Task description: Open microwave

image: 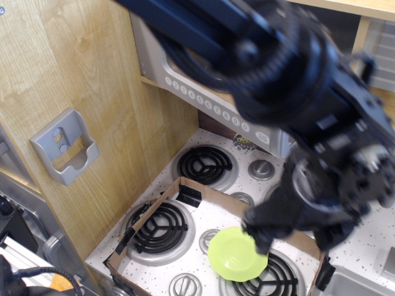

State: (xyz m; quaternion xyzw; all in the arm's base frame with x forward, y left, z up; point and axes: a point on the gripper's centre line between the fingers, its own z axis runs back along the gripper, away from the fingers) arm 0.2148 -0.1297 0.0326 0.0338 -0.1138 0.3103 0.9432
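The grey microwave (185, 83) hangs at the top of the view. Only its left wall and the row of round white number buttons (213, 106) show. My arm, big and blurred, covers the window, the handle and the clock, so I cannot tell how far the door stands open. My gripper (297, 234) hangs low over the stove, well below the microwave and apart from it. Its dark fingers (258, 231) stand apart with nothing between them, one above the green plate (234, 256).
A white stove top with black coil burners (203, 165) lies below. A low cardboard frame (157, 203) encloses the front burners and the green plate. A small grey bracket (65, 148) hangs on the wooden left wall. A sink edge (361, 285) shows at the bottom right.
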